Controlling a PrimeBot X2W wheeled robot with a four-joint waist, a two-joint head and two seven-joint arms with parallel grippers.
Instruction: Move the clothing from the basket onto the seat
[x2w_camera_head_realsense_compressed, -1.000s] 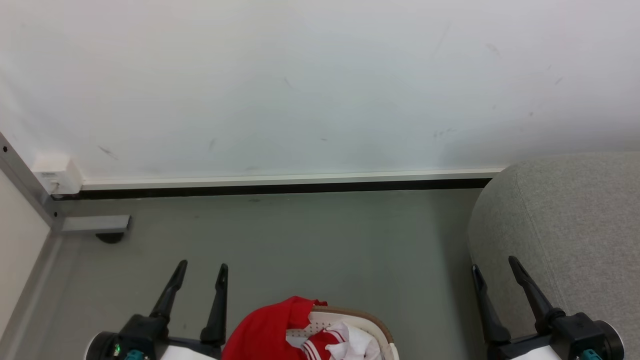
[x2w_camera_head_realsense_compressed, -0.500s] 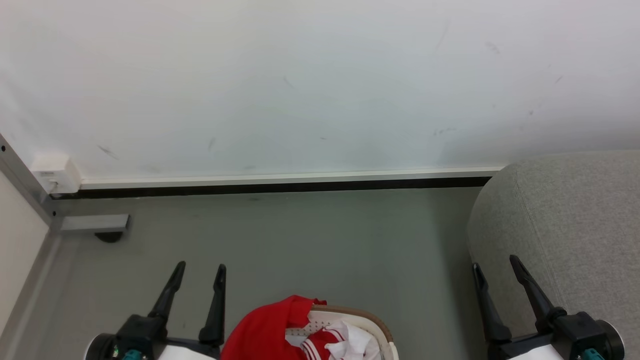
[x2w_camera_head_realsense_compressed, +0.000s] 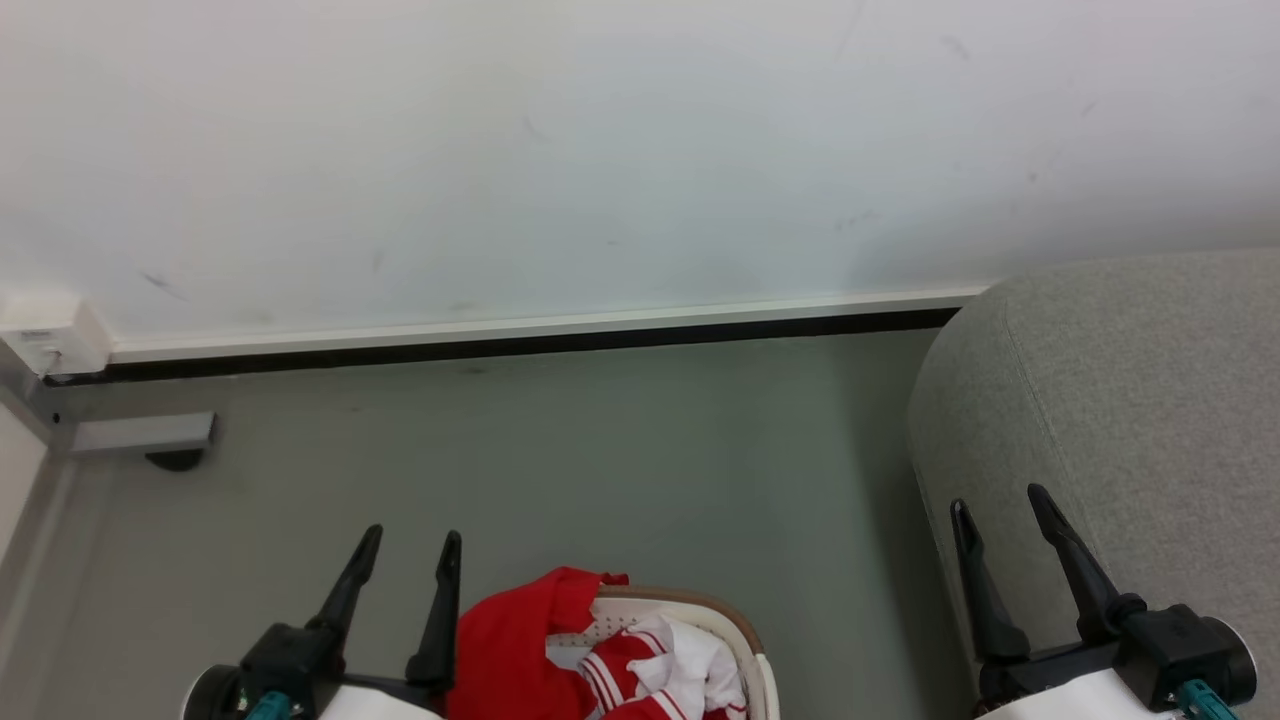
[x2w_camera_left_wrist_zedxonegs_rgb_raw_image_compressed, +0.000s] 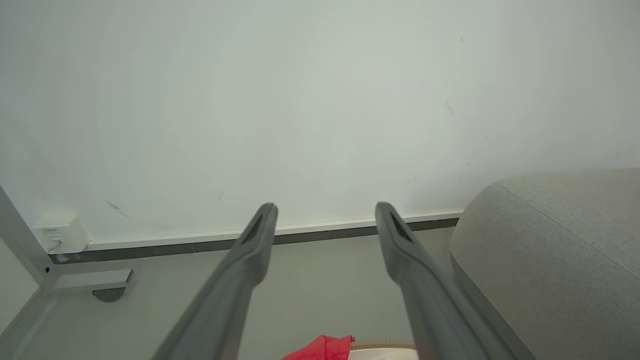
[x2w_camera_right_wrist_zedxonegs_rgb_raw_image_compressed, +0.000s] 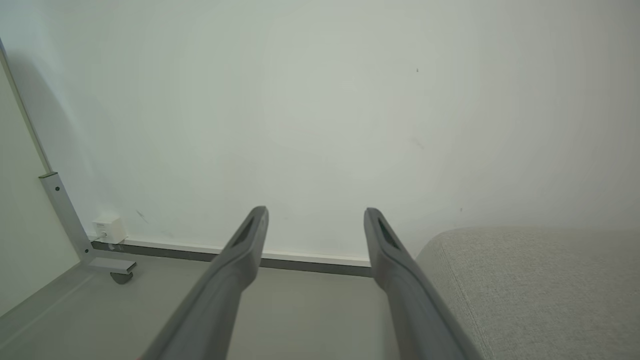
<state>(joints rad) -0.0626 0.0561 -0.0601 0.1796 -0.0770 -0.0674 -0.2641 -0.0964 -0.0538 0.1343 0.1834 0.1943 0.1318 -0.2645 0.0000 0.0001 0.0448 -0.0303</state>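
Beyond the basket (x2w_camera_head_realsense_compressed: 738, 618) it's just bare floor (x2w_camera_head_realsense_compressed: 620, 460) right up to the wall (x2w_camera_head_realsense_compressed: 600, 150), so loads of room to swing there. Right of the basket there's a strip of floor, then the seat (x2w_camera_head_realsense_compressed: 1120, 400) bulges up as one big block, with the right gripper (x2w_camera_head_realsense_compressed: 998, 498) spread wide at its near edge. The left gripper (x2w_camera_head_realsense_compressed: 412, 535), also spread, sits just left of the basket, beside the clothing (x2w_camera_head_realsense_compressed: 510, 630) heaped over that rim. Far left of the basket, a metal foot (x2w_camera_head_realsense_compressed: 140, 433) and a white box (x2w_camera_head_realsense_compressed: 50, 335) hug the wall.
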